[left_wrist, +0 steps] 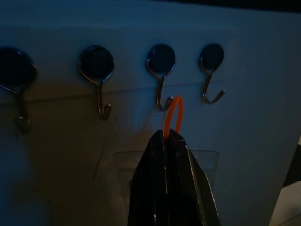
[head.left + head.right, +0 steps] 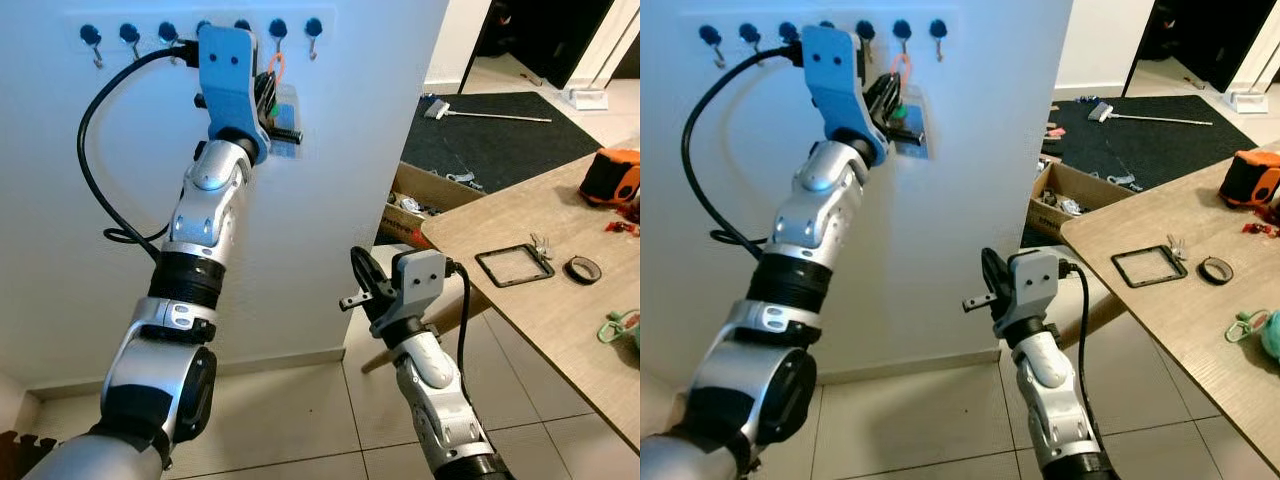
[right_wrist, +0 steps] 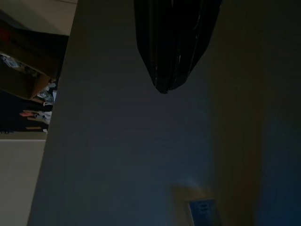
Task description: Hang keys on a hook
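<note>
Left gripper [image 1: 170, 136] pinching shut on orange key loop [image 1: 174, 113], holding it at wall just below hook [image 1: 162, 80], toward 5 o'clock. Risk: loop slipping past hook tip, keys dropping. Loop looking thin, floppy; keys themselves hidden. Right gripper [image 2: 362, 285] idling low, seemingly closed, empty.

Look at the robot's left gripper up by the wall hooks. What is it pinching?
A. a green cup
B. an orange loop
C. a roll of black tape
B: the left gripper is shut on the orange loop, whose top sits beside the tip of a hook.
</note>
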Controlling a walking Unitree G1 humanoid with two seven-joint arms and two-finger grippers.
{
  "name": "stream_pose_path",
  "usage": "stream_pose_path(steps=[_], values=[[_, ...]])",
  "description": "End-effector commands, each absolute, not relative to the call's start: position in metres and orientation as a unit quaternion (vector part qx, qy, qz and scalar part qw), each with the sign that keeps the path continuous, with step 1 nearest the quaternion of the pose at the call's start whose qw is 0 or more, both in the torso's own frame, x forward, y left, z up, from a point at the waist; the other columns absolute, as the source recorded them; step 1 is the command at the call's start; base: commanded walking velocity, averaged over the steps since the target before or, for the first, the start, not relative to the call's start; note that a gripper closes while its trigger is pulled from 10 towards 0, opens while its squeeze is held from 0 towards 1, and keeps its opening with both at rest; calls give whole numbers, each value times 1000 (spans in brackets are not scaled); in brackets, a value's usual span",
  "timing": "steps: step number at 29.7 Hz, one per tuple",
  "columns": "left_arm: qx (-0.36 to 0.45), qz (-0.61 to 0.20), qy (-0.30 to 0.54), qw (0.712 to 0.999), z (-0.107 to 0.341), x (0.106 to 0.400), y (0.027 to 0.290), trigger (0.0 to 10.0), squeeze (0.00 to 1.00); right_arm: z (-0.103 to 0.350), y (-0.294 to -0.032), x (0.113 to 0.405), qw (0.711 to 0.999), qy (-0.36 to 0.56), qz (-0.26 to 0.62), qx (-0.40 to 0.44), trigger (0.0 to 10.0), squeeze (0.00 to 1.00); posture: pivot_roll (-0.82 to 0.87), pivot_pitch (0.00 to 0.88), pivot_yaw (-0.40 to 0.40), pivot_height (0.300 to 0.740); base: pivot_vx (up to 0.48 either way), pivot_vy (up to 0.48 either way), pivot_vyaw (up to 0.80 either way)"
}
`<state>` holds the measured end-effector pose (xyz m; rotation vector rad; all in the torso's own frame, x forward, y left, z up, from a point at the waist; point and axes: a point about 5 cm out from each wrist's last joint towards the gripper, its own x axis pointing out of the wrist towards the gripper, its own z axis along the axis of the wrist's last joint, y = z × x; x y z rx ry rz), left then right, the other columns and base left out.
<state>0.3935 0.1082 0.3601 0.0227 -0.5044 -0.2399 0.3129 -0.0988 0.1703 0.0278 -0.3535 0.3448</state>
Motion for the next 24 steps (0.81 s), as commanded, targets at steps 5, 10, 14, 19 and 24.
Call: stream_pose_path(steps=[5, 10, 14, 19, 24], values=[[-27, -127, -267, 955, 377, 398, 114, 10000, 0, 164, -100, 307, 973, -160, 164, 14, 10000, 0, 120, 242, 19, 740, 0, 0, 0], [-41, -135, -269, 953, 381, 402, 113, 10000, 0, 165, -99, 307, 974, -158, 165, 14, 10000, 0, 120, 245, 16, 740, 0, 0, 0], [-42, -134, -262, 955, 379, 405, 113, 10000, 0, 165, -99, 307, 974, -156, 165, 14, 10000, 0, 120, 245, 15, 740, 0, 0, 0], [-45, -131, -246, 959, 370, 409, 114, 10000, 0, 165, -98, 307, 974, -155, 166, 14, 10000, 0, 120, 247, 14, 740, 0, 0, 0], [-47, -132, -243, 960, 364, 410, 116, 10000, 1000, 164, -97, 306, 974, -152, 167, 15, 10000, 0, 125, 247, 11, 740, 0, 0, 0]])
